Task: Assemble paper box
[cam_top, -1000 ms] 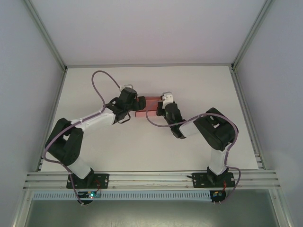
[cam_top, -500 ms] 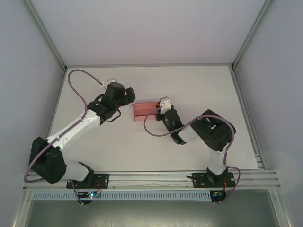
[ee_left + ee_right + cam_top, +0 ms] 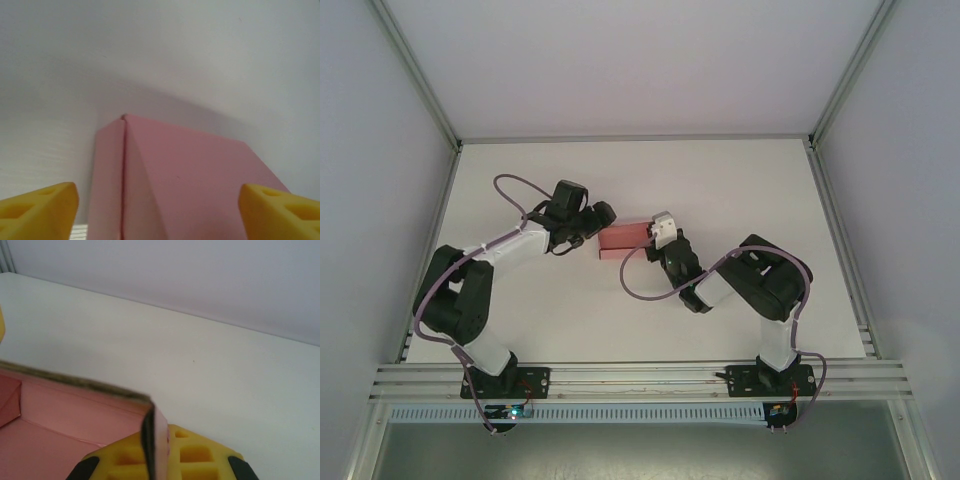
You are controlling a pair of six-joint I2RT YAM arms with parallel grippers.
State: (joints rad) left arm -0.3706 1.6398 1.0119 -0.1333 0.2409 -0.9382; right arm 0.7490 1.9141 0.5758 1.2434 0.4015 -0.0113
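At table [image 3: 720, 180] centre, paper box [image 3: 623, 238] edge tight in right claw [image 3: 155, 450], left claw [image 3: 601, 226] agape astride its corner, room around.

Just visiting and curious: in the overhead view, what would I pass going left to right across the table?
Left arm → left gripper → pink paper box → right gripper → right arm.
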